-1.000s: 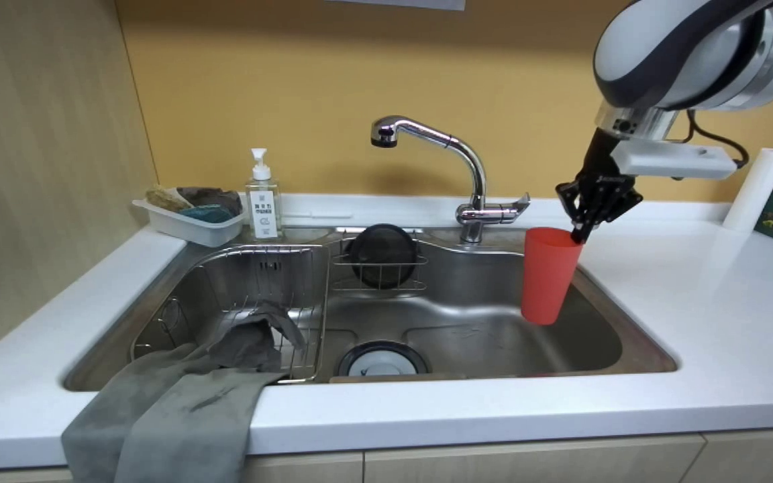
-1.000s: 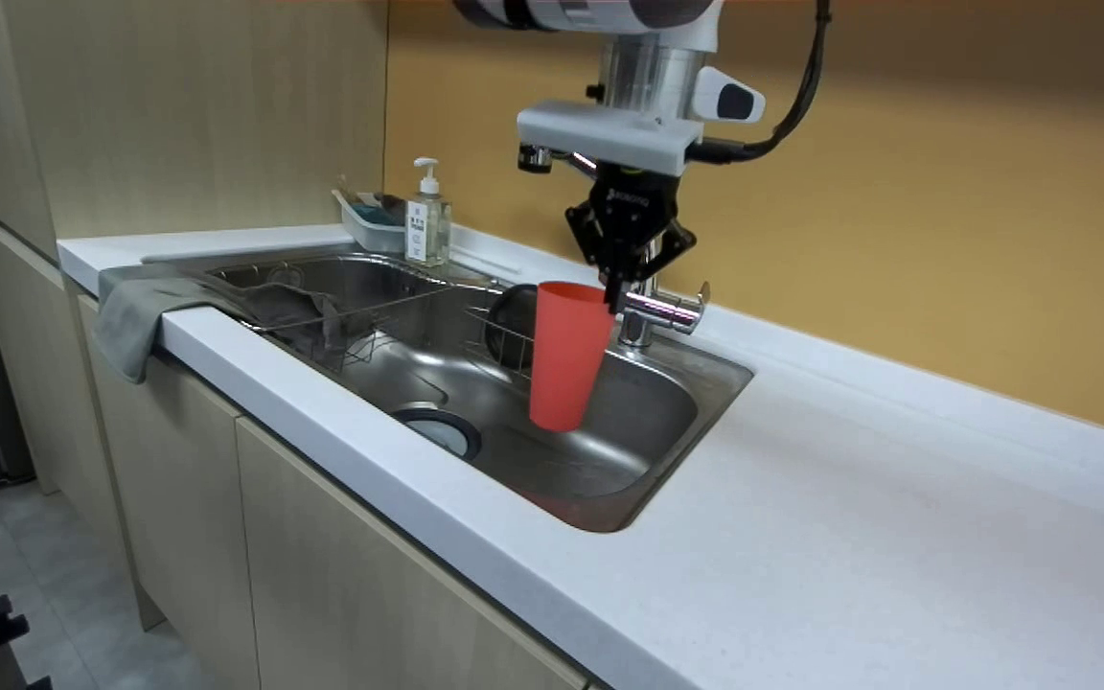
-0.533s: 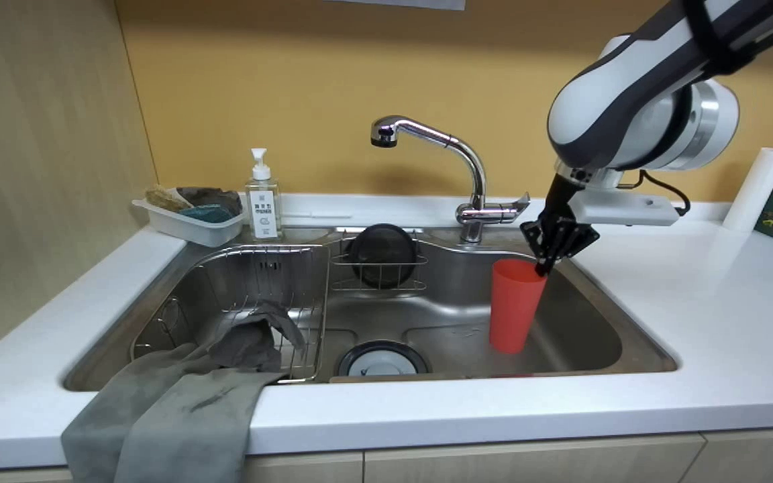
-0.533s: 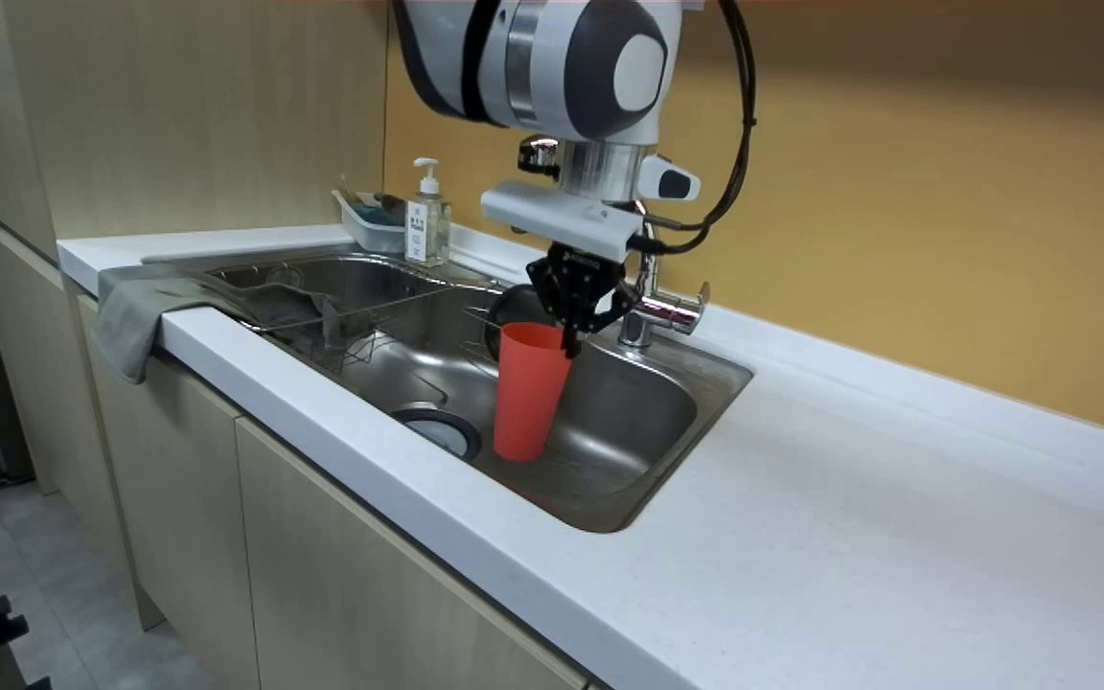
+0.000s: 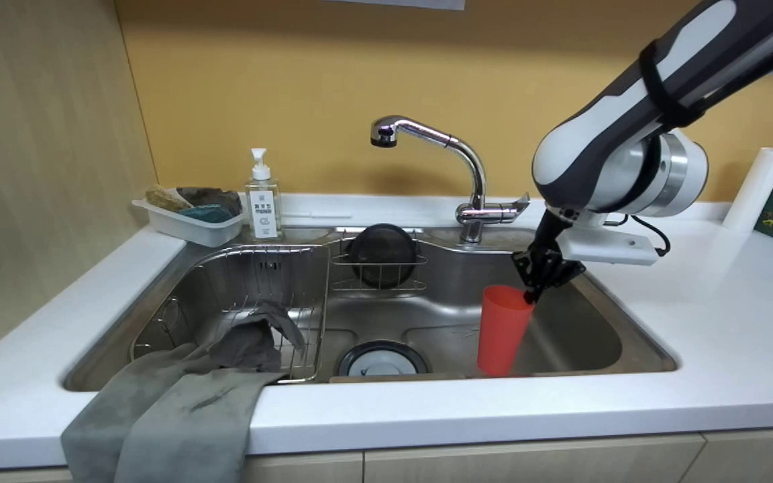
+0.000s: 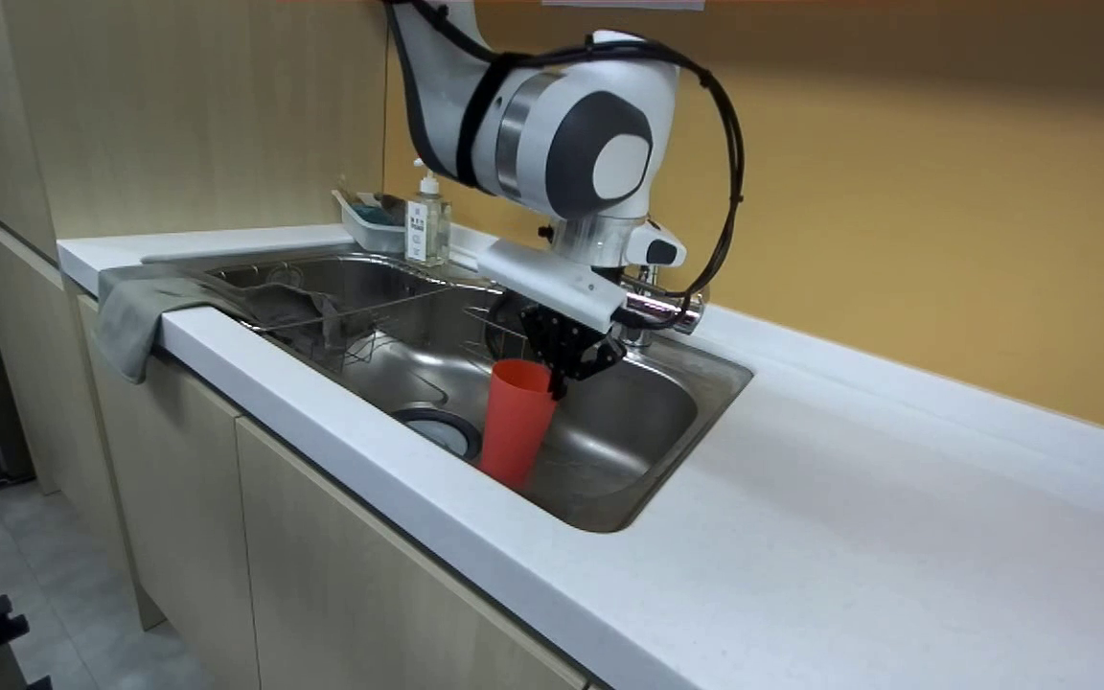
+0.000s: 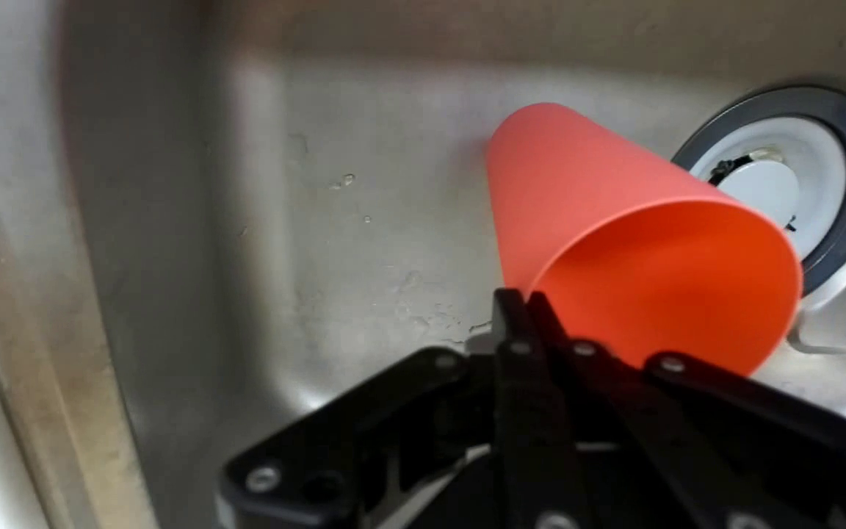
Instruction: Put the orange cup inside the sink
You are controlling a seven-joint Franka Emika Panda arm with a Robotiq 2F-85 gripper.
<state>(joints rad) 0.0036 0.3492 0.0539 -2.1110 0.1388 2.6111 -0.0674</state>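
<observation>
Within the sink (image 5: 427,314), gripper (image 7: 523,300) pinches orange cup (image 7: 625,231) at rim; base contact unclear.

Kitchen: sink (image 5: 453,342), faucet (image 5: 476,174), countertop (image 5: 467,409)

1. From here I see the arm (image 5: 604,144) slanting down from the upper right in an exterior view.
2. Its wrist (image 6: 596,241) tips downward, a black cable (image 6: 735,172) looped beside it.
3. The gripper (image 7: 524,303) points down, slightly off vertical, its black fingers (image 7: 510,319) pinched close together.
</observation>
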